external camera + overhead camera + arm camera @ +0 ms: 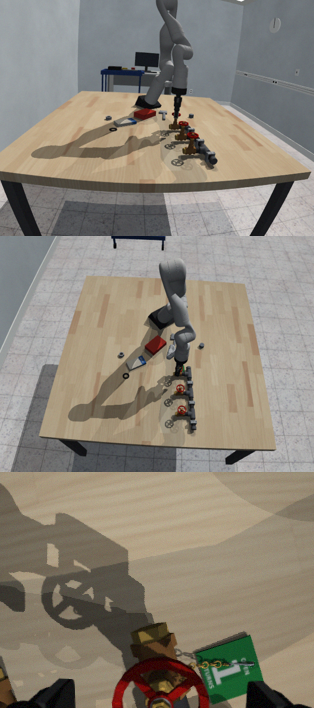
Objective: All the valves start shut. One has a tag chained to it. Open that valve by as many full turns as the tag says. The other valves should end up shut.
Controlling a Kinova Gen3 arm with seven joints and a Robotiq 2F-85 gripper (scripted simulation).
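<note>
Three brass valves with red handwheels stand along a grey pipe. The far valve has a green tag chained to it; the tag shows a large "1". My gripper hangs straight above this far valve's handwheel, fingers spread wide on either side of it and touching nothing; it also shows in the exterior view. In the wrist view the fingertips show at the bottom corners. The middle valve and near valve stand apart from the gripper.
A red block, a blue-and-white box, a black ring, a grey nut, a grey cap and a small grey hammer lie around the arm's base.
</note>
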